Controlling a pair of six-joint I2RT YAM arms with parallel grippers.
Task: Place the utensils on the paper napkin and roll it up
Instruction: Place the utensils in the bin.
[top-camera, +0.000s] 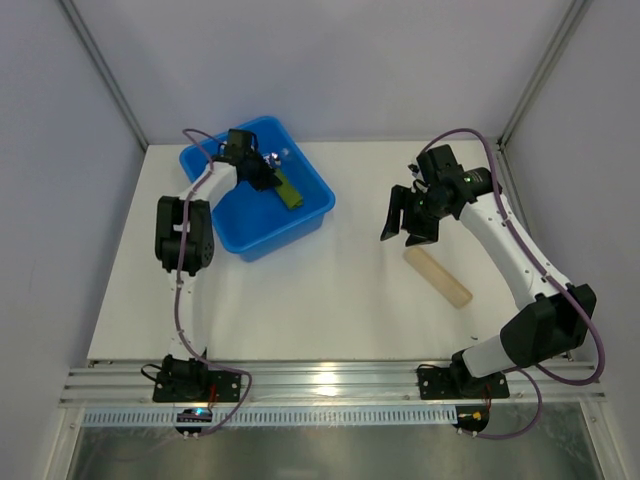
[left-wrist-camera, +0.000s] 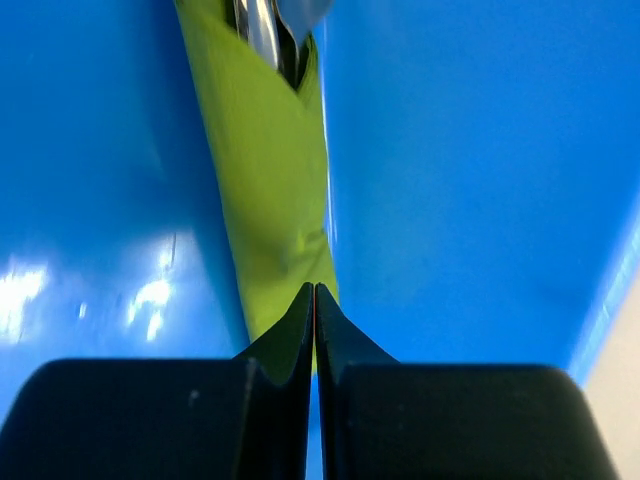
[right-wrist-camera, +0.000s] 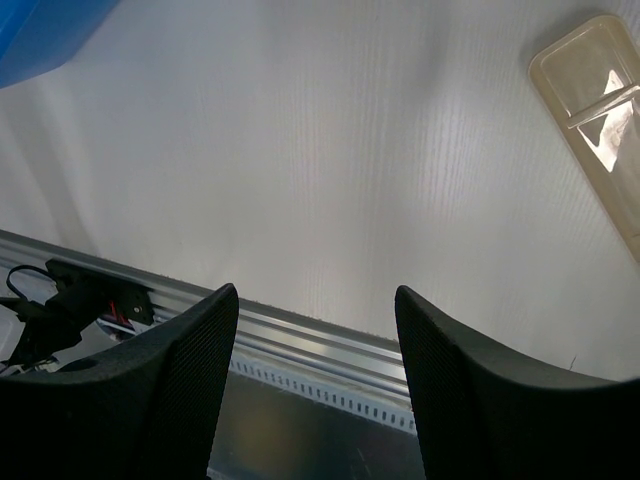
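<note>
The utensils (left-wrist-camera: 265, 30) (slim, stiff, slippery metal) lay rolled in the soft green napkin (left-wrist-camera: 270, 180) inside the blue bin (top-camera: 285, 235), probably best gripped mid-roll, with the left tool (left-wrist-camera: 315, 290) closed tight at its end and the right tool (right-wrist-camera: 315, 300) wide and empty.

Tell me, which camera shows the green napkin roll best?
The left wrist view: the green napkin roll lies large and close, silvery utensils poking from its far end. The top view shows only a small green strip in the blue bin. The right wrist view misses it.
</note>
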